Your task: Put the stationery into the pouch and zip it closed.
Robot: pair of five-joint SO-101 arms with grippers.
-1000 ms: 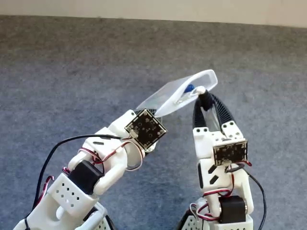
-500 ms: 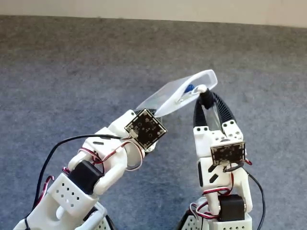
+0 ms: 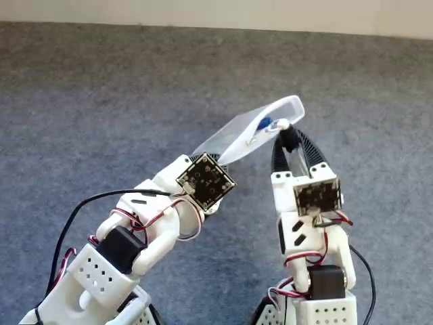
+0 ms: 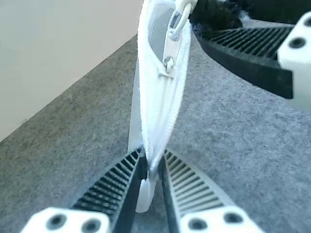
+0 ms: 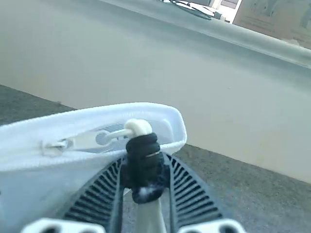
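Left fingers (image 4: 127, 174), black and ribbed, are closed tight on one end of the translucent white zip pouch (image 4: 156, 102). We see its edge pinched between them and the zip line running away from them toward the other arm. Right fingers (image 5: 181, 187) are closed as well, clamped on the black knotted zip pull (image 5: 142, 155) at the pouch's other end. A small white bead (image 5: 138, 127) touches the knot, and a flat pale tab (image 5: 90, 140) joins it to the slider (image 5: 51, 144) on the zip.

From the high view we find the pouch held up off the grey felt-like desk (image 3: 101, 101), stretched between the two arms, with the right fingers pointing away from the robot and meeting it at its far corner. A small blue thing (image 3: 265, 124) shows through the pouch wall near that corner; we cannot tell what it is. We cannot tell how far along the zip is closed. A pale wall (image 5: 146, 63) stands behind the desk.
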